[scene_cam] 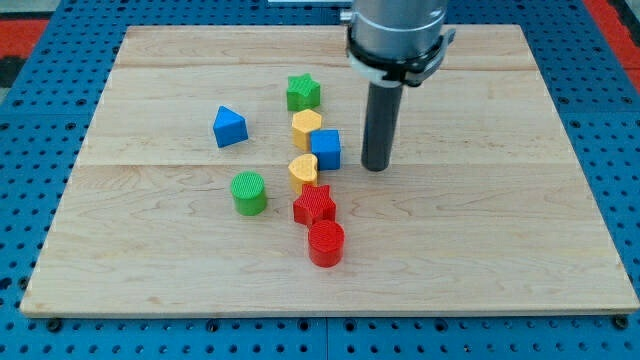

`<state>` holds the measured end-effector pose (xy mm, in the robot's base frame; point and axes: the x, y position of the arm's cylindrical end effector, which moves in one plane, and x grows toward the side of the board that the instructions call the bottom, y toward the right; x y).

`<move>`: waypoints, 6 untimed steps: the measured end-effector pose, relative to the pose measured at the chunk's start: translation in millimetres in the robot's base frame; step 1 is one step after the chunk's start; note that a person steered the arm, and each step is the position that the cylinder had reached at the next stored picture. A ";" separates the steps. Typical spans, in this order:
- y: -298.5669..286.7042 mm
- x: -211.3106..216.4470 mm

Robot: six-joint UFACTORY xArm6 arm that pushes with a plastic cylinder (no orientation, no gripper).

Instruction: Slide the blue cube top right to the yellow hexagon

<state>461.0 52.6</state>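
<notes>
- My tip (375, 167) rests on the wooden board (520, 240), just past the board's middle toward 3 o'clock.
- I carry no pincer, only a dark rod, so nothing is clenched or grasped.
- The blue cube (325, 149) sits at 9 o'clock from my tip, close by with a narrow gap between us.
- The yellow hexagon (306, 127) touches the cube at the cube's 10 o'clock.
- A green star (303, 92) stands at 12 o'clock from the hexagon, just beside it.
- A yellow heart (303, 169) lies at 7 o'clock from the cube, touching or nearly so.
- A red star (314, 205) is at 6 o'clock from the heart, and a red cylinder (326, 243) sits just below that.
- A green cylinder (248, 192) is at 8 o'clock from the heart, apart from it.
- A blue triangular block (229, 126) lies well apart at 9 o'clock from the hexagon.
</notes>
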 end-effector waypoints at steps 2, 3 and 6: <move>-35.9 14.5; -35.9 -18.3; -68.2 -121.6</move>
